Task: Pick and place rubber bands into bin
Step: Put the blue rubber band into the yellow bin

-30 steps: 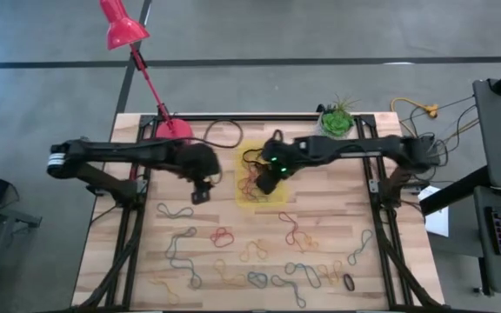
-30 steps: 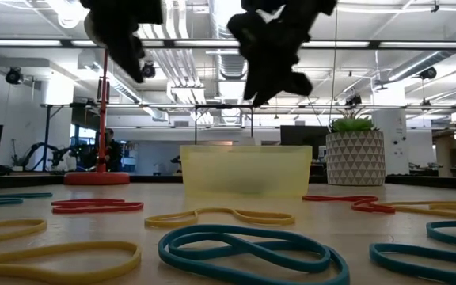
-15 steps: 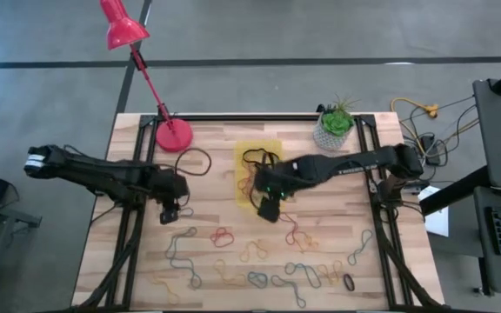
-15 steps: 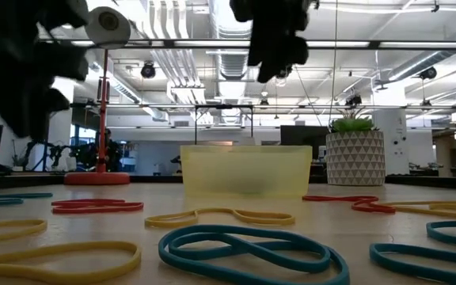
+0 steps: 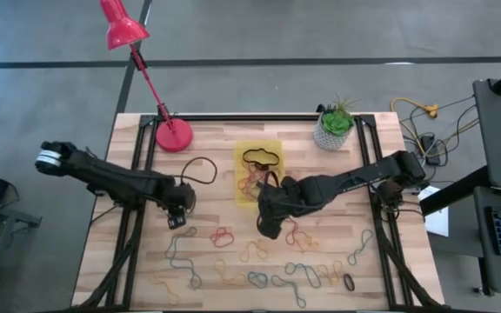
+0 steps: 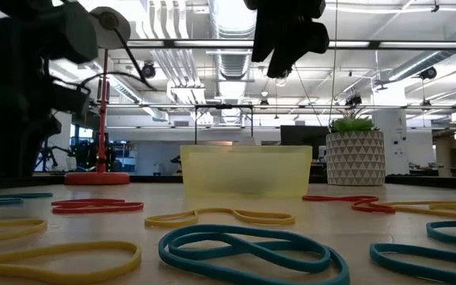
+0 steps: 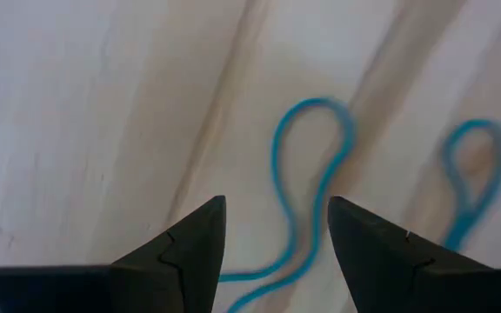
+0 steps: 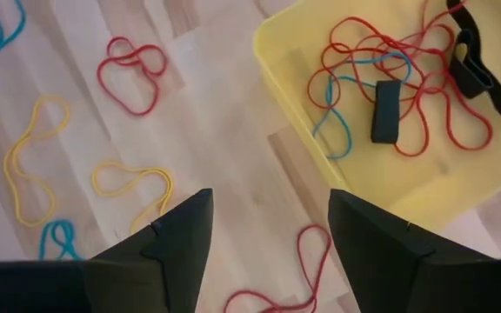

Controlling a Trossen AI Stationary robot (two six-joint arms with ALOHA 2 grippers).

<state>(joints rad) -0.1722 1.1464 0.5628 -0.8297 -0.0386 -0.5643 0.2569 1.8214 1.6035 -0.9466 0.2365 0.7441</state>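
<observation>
**Both tools empty, each lining up over a fresh band**

The bin (image 5: 258,174) sits on the tabletop (image 5: 372,261) near its far edge, between the red lamp base (image 5: 173,136) and the plant pot (image 5: 333,130). It already holds a tangle of red, blue and black bands (image 8: 390,78). Many more rubber bands (image 5: 259,261) lie scattered over the near half of the tabletop.

The left tool (image 7: 275,252) hangs low over a blue band (image 7: 307,187), fingers about half open and gripping nothing; the loop lies just ahead of the gap between its tips. The right tool (image 8: 268,239) is just on the near side of the bin, also about half open and empty, with a red band (image 8: 307,261) lying ahead of its tips.

This looks like the reach stage of a new pick for both arms. Next, each tool likely needs to drop until its fingertips meet the wood astride a strand, then close. The bands are thin and flat, so a shallow descent would probably miss.
</observation>
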